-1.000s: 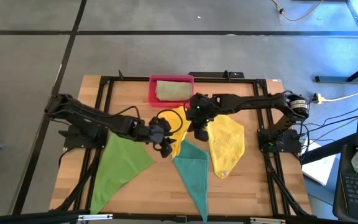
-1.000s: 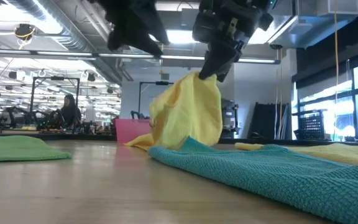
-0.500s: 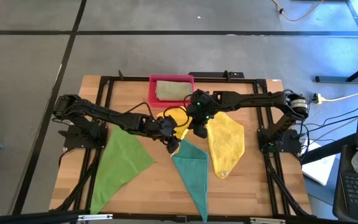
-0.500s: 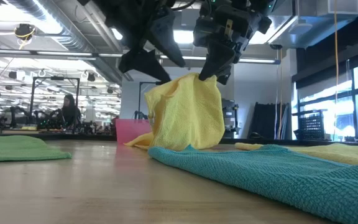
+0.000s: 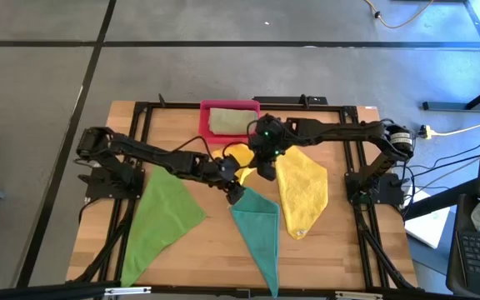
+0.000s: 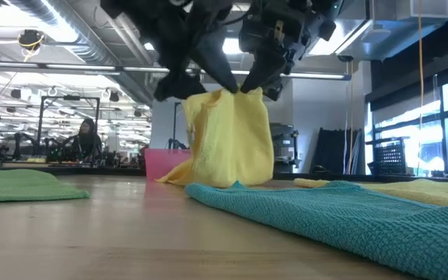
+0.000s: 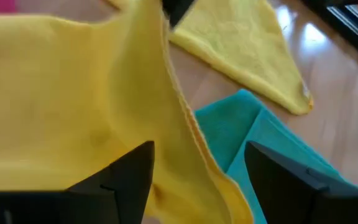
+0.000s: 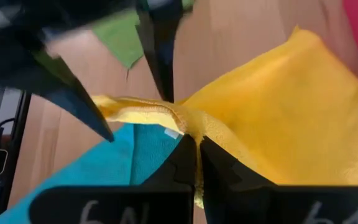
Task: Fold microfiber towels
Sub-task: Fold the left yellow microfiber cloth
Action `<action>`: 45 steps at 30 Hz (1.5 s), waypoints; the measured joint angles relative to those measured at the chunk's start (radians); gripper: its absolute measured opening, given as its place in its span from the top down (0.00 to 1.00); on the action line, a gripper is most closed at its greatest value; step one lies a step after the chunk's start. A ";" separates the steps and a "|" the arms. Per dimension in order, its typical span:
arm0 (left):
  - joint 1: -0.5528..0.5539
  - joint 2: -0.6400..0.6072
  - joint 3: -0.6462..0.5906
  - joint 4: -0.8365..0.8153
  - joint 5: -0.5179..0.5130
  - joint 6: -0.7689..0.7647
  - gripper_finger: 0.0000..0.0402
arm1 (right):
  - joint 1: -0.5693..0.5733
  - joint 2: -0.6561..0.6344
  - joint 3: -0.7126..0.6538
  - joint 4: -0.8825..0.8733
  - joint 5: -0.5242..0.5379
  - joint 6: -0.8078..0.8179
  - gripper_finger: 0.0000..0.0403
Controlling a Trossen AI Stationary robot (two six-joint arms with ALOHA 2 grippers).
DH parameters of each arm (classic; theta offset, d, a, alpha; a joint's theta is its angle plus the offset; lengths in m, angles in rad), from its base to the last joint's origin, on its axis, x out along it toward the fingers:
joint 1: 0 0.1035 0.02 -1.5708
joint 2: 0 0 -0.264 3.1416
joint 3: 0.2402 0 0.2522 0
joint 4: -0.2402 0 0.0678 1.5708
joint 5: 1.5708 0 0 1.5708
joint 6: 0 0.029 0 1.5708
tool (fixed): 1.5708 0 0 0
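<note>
My right gripper is shut on a yellow towel, which hangs over the table's middle. My left gripper is open. Its two fingers stand on either side of that towel's raised hem, close to my right gripper. A second yellow towel lies flat to the right. A teal towel lies folded in a triangle at the near middle. A bright green towel lies at the left. A pale olive towel lies in the pink tray. My right gripper pinches the yellow towel's hemmed edge between its two fingers, coming from above and slanting down. The towel hangs slack below the fingers, and its lower part rests on the table. My left gripper has the towel's hem between its open fingers; I cannot tell whether they touch it.
The pink tray stands at the far middle, just behind both grippers. The black frame rails run along the table's sides. Bare wood shows at the near edge between the green and teal towels. A person sits far off in the room.
My left gripper has gone toward the table's right edge and up to the yellow towel's raised edge, staying open, its fingers now around the hem. My right gripper has kept its hold and drifted slightly toward the far edge. The hanging towel has narrowed and hangs straighter.
</note>
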 joint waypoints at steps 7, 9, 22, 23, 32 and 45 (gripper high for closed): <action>-0.002 0.060 0.000 -0.009 0.031 -0.064 0.40 | -0.019 0.000 0.023 -0.020 0.000 -0.003 0.97; -0.001 0.059 0.000 -0.014 0.030 -0.074 0.40 | -0.025 0.000 0.023 -0.037 -0.001 -0.003 0.97; -0.021 0.055 -0.001 -0.149 0.067 -0.076 0.74 | -0.049 0.000 0.023 -0.071 0.000 -0.028 0.97; -0.022 0.055 -0.001 -0.147 0.074 -0.076 0.81 | -0.049 0.000 0.023 -0.071 0.000 -0.028 0.97; -0.020 0.021 -0.001 -0.219 0.118 -0.033 1.00 | -0.049 0.000 0.023 -0.073 -0.049 -0.030 0.97; 0.020 -0.307 0.001 -0.576 0.100 0.177 1.00 | 0.019 0.000 0.022 0.009 -0.300 -0.029 0.97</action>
